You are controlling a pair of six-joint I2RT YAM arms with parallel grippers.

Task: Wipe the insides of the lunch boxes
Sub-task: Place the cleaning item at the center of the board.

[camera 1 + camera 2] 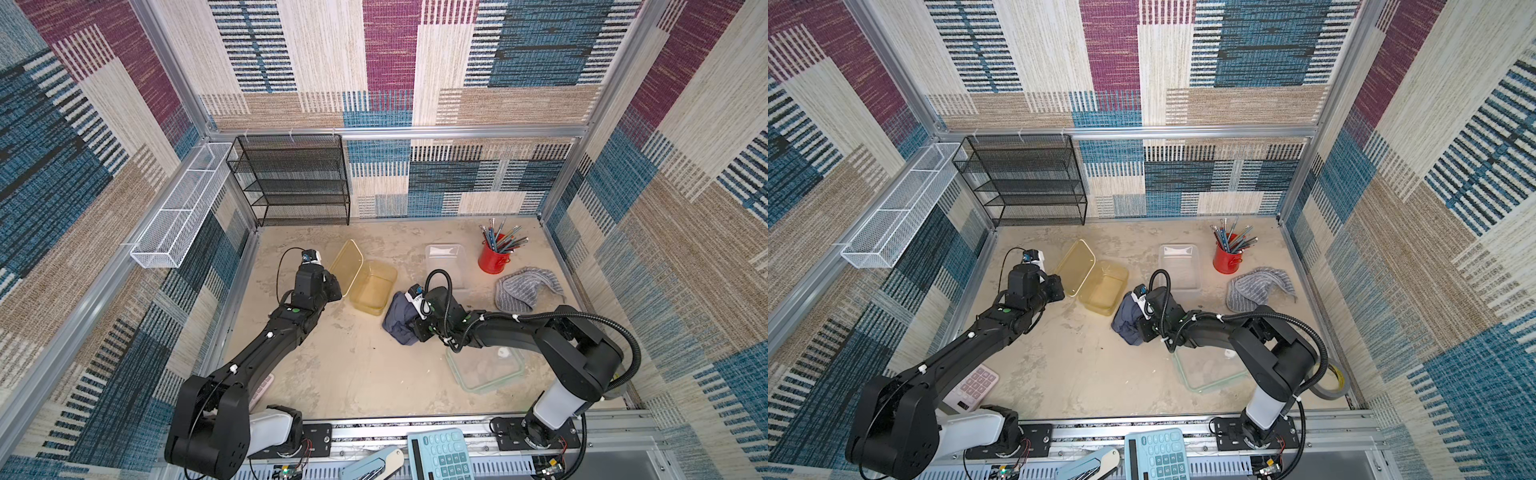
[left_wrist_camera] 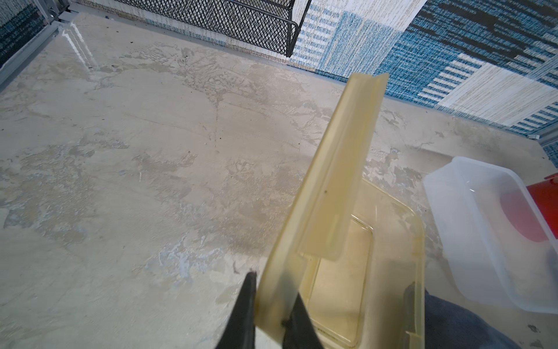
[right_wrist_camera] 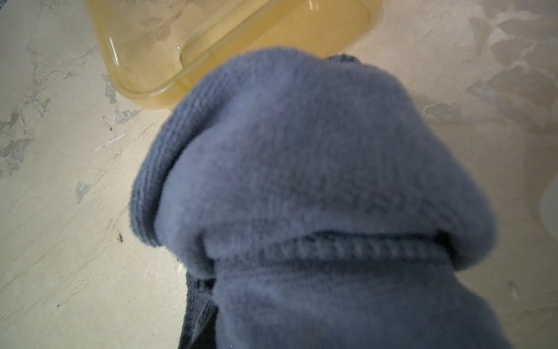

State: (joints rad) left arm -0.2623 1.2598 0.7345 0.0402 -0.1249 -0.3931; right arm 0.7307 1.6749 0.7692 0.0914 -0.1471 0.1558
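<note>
The left pincer is clamped on the edge of the amber lid, holding it tilted up beside the open amber lunch box, probably so the inside lies clear for wiping. The frosted lunch box stands open on the desk near the red pencil cup. The right pincer is buried in a bunched navy cloth just beside the amber box; its wrist view shows mostly cloth, so I cannot tell how its jaws stand, whereas the left wrist view shows the pinch that both top views hide.
</note>
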